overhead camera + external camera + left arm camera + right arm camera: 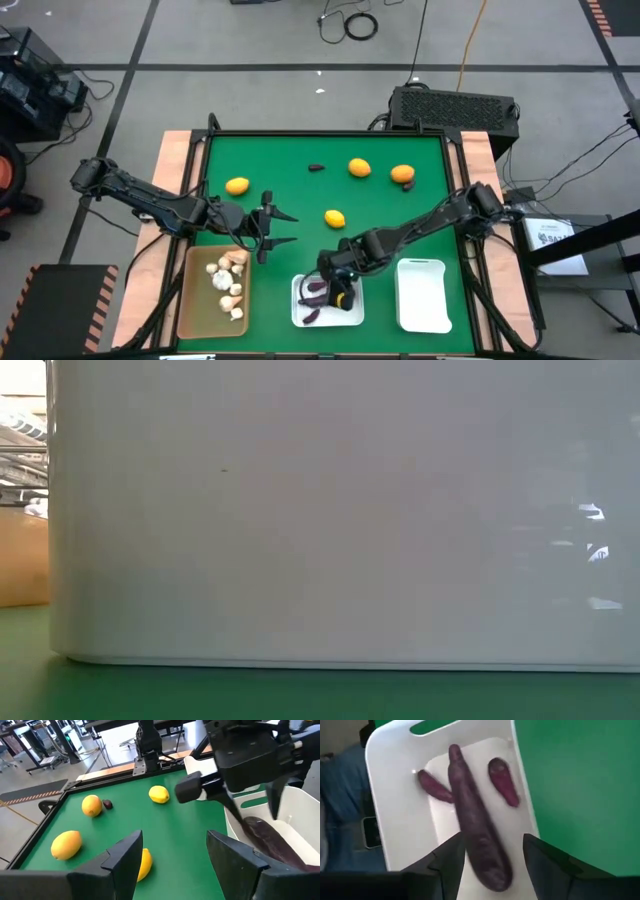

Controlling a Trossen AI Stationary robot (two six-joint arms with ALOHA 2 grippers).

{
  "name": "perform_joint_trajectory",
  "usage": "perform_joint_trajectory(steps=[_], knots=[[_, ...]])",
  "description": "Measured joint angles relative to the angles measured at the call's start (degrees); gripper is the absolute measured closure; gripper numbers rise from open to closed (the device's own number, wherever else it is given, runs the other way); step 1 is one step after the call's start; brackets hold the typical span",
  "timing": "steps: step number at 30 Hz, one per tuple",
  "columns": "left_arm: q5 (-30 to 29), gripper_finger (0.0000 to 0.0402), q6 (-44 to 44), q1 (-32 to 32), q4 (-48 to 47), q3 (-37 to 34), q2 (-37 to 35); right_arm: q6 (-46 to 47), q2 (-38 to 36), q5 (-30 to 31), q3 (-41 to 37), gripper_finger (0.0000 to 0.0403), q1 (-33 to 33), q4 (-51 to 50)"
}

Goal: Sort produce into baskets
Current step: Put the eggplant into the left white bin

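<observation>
- two grippers are in play: the right gripper [338, 290] hangs over the middle white basket [300, 292] at 6 o'clock on the green table [300, 160], and the left gripper [278, 228] waits just beside the tan basket's [190, 300] far end, fingers spread and empty.
- right wrist view: a long purple piece [479, 840] lies in the white basket between the right fingers, which stand apart on either side of it; whether they touch it i cannot tell.
- two shorter purple pieces [504, 782] lie beside it in the same basket.
- to do this release well, i judge the fingers should spread fully, then lift straight up so the piece is not dragged out.
- whitish bulbs [226, 283] sit in the tan basket; the right-hand white basket [424, 296] holds nothing.
- four yellow and orange fruits [335, 218] lie loose on the table from 9 to 1 o'clock, plus a small dark piece [316, 167] near 12.
- risk: a finger catching the basket wall on the way up.
</observation>
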Motion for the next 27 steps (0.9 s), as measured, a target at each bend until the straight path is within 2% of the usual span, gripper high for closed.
perform_joint_trajectory(steps=[5, 10, 15, 20, 27], knots=[[0.0, 0.0174, -0.3, 0.0, -0.4, 0.0, 0.0, -4.2, -1.9, 0.1, 0.0, 0.0225, -3.3, -5.2], [0.0, 0.0174, -0.3, 0.0, -0.7, 0.0, 0.0, -4.3, -4.2, 1.0, 0.0, 0.0239, -8.7, -17.1], [0.0, 0.0174, -0.4, 0.0, -1.3, 0.0, 0.0, -1.6, -5.8, 5.9, 0.0, 0.0253, -15.1, -30.9], [0.0, 0.0174, -0.4, 0.0, -1.3, 0.0, 0.0, -2.5, -5.8, 15.2, -2.7, 0.0261, -21.6, -43.0], [0.0, 0.0174, -1.8, 0.0, -1.6, 0.0, 0.0, -9.8, -8.2, 13.8, -13.9, 0.0248, -33.7, -37.8]])
